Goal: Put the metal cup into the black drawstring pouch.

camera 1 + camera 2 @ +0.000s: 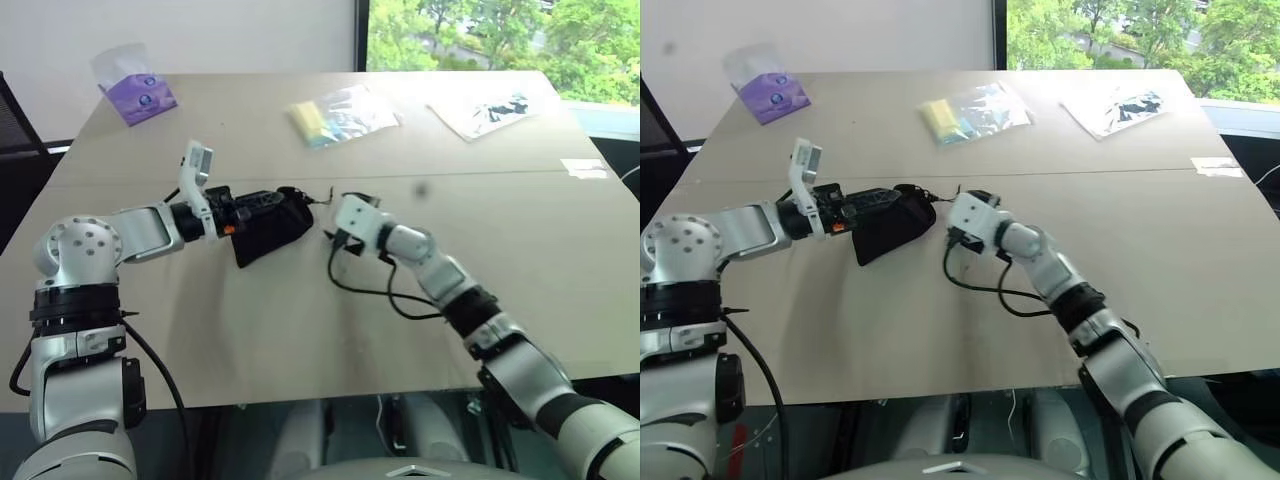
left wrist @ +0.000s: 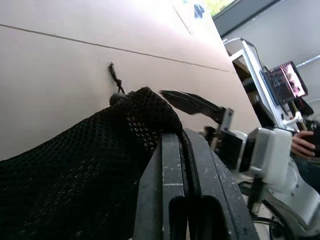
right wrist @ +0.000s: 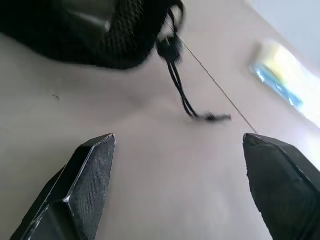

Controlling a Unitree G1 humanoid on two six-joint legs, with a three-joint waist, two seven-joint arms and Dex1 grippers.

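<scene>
Left end effector (image 2: 172, 150) gripping black drawstring pouch (image 1: 268, 228), right end effector (image 3: 177, 185) spread

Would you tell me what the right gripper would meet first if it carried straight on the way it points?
Probably the black mesh drawstring pouch or its dangling cord, just ahead of the open right gripper; depth is unclear.

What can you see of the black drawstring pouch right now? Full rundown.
The black drawstring pouch is a small soft bag of matte black open-mesh fabric, bulging and lying tilted over the tan table. The left gripper is shut on its gathered rim. A thin dark cord with a bead-like stopper trails from its mouth onto the tabletop, ending in a small knot. The right gripper is open just beside the mouth, not touching it. Whether anything is inside cannot be told.
</scene>
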